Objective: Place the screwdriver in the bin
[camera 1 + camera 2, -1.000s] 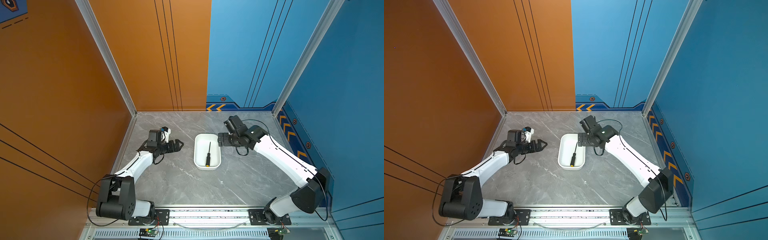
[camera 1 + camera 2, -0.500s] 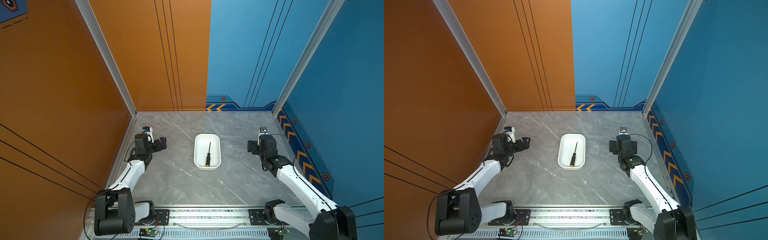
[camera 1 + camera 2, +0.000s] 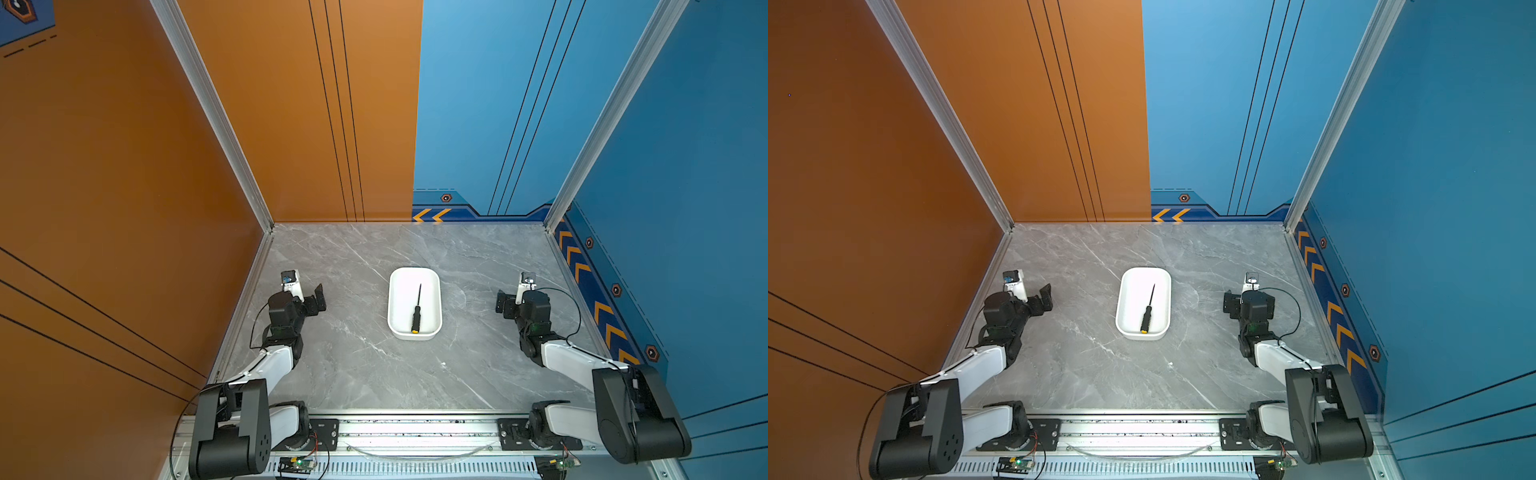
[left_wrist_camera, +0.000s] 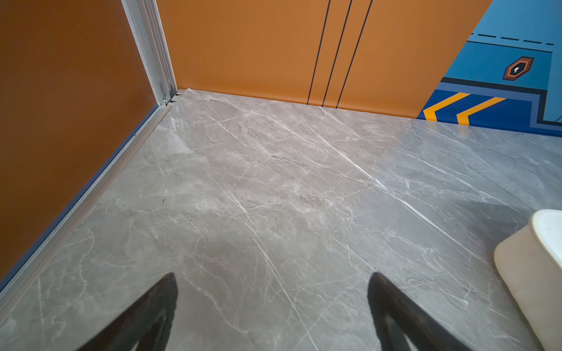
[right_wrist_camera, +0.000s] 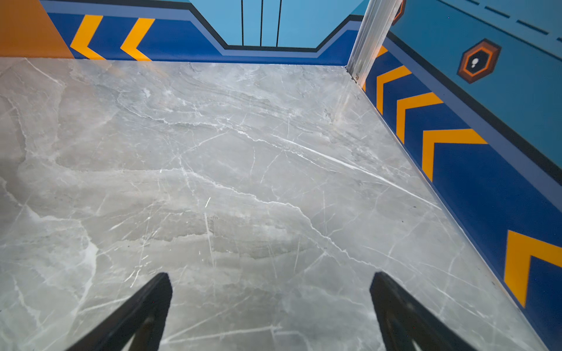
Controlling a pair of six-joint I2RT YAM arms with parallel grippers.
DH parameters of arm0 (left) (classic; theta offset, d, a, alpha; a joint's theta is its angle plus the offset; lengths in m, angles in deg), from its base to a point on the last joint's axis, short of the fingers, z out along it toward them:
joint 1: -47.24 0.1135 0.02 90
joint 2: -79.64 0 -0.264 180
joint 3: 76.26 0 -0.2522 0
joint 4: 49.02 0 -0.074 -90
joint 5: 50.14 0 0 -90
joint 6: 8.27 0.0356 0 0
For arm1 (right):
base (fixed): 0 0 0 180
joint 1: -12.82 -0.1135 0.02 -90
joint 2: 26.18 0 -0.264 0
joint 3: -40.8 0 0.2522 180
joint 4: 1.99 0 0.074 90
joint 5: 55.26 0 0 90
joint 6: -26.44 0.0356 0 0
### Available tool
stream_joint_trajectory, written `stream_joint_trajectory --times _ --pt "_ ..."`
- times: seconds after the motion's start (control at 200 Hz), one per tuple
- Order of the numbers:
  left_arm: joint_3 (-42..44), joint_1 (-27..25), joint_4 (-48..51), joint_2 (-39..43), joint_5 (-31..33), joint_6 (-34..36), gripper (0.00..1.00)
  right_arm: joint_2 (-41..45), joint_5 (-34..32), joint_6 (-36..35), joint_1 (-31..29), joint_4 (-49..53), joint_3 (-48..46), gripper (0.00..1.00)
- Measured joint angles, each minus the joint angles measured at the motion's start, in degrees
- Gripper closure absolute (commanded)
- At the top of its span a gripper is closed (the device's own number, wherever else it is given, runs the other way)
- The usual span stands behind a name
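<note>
Now screwdriver [image 3: 417, 310] (binned) lies clear of grippers.

One screwdriver [image 3: 416, 309], one bin [image 3: 395, 291], two robot arms [image 3: 277, 362].

Two black fingers [image 5: 143, 310] of the right gripper [image 5: 270, 304] poke in at six o'clock, spread wide with nothing between them but bare grey marbled surface [image 5: 231, 170]. Toward twelve o'clock the surface meets a blue wall [image 5: 273, 21] with yellow chevrons [image 5: 111, 38]. At one o'clock stands a metal corner post [image 5: 372, 33]; more chevrons run along three o'clock.
</note>
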Motion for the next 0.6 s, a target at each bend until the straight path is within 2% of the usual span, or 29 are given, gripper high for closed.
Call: stream_joint_trajectory --times 0.31,0.601 --pt "0.1 1.4 -4.7 -4.1 -1.9 0.0 0.02 -9.4 1.6 -0.2 0.0 -14.4 -0.7 0.00" --pt "1.5 1.0 -13.3 -10.7 -2.9 -0.3 0.02 -12.3 1.4 -0.2 0.0 -21.5 -2.5 0.00"
